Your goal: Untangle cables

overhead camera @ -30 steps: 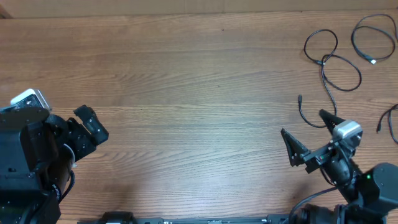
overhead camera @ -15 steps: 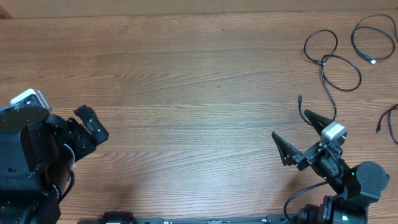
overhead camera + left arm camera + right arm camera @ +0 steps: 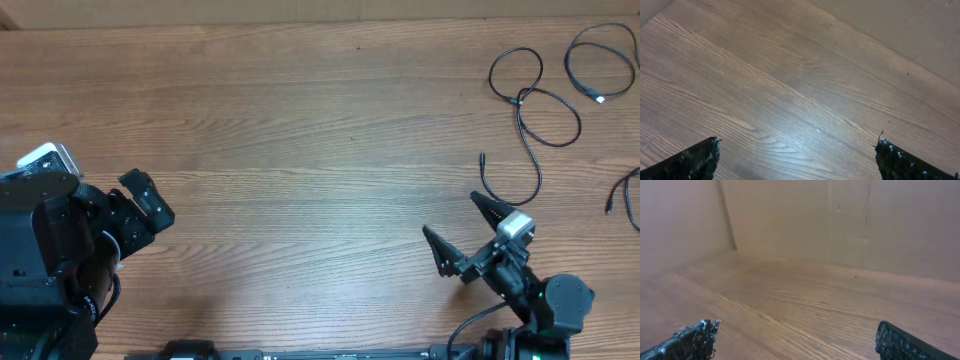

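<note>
Several thin black cables lie at the table's right in the overhead view. One cable (image 3: 548, 116) makes two loops and trails down to a plug end (image 3: 482, 159). A second cable (image 3: 598, 58) lies looped in the far right corner. A third cable (image 3: 628, 196) shows at the right edge. My right gripper (image 3: 449, 214) is open and empty, left of and below the first cable's tail, not touching it. My left gripper (image 3: 141, 198) is open and empty at the far left. Both wrist views show only bare wood between open fingers: the left gripper (image 3: 797, 145) and the right gripper (image 3: 797, 330).
The wooden table (image 3: 300, 140) spans the view. A beige wall (image 3: 840, 215) rises behind the table's far edge in the right wrist view. The arm bases sit at the front left (image 3: 40, 270) and front right (image 3: 550, 310).
My right gripper has moved left and toward the table's front, away from the cable's tail, still open. The left arm and the cables have not moved.
</note>
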`<action>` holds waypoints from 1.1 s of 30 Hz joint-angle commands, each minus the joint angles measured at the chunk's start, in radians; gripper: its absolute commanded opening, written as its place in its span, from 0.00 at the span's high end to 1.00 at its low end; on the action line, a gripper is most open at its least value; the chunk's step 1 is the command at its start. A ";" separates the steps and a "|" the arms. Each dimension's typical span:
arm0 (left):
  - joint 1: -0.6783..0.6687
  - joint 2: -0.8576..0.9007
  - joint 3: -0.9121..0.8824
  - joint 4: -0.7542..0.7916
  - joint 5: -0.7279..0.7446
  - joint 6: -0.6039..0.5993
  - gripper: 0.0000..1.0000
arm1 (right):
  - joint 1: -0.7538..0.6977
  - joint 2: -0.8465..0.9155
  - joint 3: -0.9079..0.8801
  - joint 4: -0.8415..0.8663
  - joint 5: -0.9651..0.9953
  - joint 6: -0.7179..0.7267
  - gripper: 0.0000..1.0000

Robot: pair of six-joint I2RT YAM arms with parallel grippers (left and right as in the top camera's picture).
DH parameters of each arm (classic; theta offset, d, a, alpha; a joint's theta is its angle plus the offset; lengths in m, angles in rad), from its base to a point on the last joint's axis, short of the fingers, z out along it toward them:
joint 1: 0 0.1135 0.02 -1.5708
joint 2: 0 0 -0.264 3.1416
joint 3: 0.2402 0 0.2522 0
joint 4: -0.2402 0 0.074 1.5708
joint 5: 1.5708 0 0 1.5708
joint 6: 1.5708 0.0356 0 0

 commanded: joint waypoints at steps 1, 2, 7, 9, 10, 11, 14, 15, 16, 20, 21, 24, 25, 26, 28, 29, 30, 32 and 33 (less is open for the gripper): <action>-0.005 0.003 0.006 0.004 -0.013 -0.014 0.00 | 0.074 -0.029 -0.025 0.034 0.242 0.116 0.00; -0.005 0.003 0.006 0.004 -0.013 -0.014 0.01 | 0.091 -0.031 -0.033 0.053 0.267 0.116 0.00; -0.005 0.003 0.006 0.004 -0.013 -0.014 0.00 | 0.138 -0.076 -0.100 0.116 0.336 0.122 0.00; -0.005 0.003 0.006 0.004 -0.013 -0.014 0.00 | 0.139 -0.105 -0.126 0.120 0.402 0.209 0.00; -0.005 0.003 0.006 0.004 -0.013 -0.014 0.01 | 0.139 -0.117 -0.130 0.102 0.445 0.252 0.00; -0.005 0.003 0.006 0.004 -0.013 -0.014 0.00 | 0.139 -0.127 -0.129 0.084 0.481 0.293 0.00; -0.005 0.003 0.006 0.004 -0.013 -0.014 0.01 | 0.139 -0.143 -0.129 0.074 0.547 0.303 0.00; -0.005 0.003 0.006 0.004 -0.013 -0.014 0.00 | 0.139 -0.152 -0.129 0.061 0.573 0.303 0.00; -0.005 0.003 0.006 0.004 -0.013 -0.014 0.00 | 0.139 -0.171 -0.129 0.032 0.595 0.304 0.00; -0.005 0.003 0.006 0.004 -0.013 -0.014 0.00 | 0.140 -0.180 -0.130 0.006 0.610 0.303 0.00; -0.005 0.003 0.006 0.004 -0.013 -0.014 0.00 | 0.142 -0.180 -0.130 0.005 0.610 0.303 0.00; -0.005 0.003 0.006 0.004 -0.013 -0.014 0.00 | 0.160 -0.180 -0.130 -0.026 0.626 0.304 0.00; -0.005 0.003 0.006 0.004 -0.013 -0.014 0.01 | 0.167 -0.180 -0.130 -0.037 0.636 0.303 0.00; -0.005 0.003 0.006 0.004 -0.013 -0.014 0.00 | 0.180 -0.180 -0.130 -0.050 0.651 0.303 0.00; -0.005 0.003 0.006 0.004 -0.013 -0.014 0.00 | 0.210 -0.180 -0.130 -0.053 0.692 0.303 0.00; -0.005 0.003 0.006 0.004 -0.013 -0.014 0.01 | 0.219 -0.180 -0.130 -0.055 0.703 0.303 0.00; -0.005 0.003 0.006 0.004 -0.013 -0.014 0.00 | 0.227 -0.180 -0.130 -0.057 0.715 0.303 0.00; -0.005 0.003 0.006 0.004 -0.013 -0.014 0.01 | 0.234 -0.180 -0.130 -0.060 0.725 0.298 0.00; -0.005 0.003 0.006 0.004 -0.013 -0.014 0.00 | 0.233 -0.180 -0.130 -0.060 0.725 0.289 0.00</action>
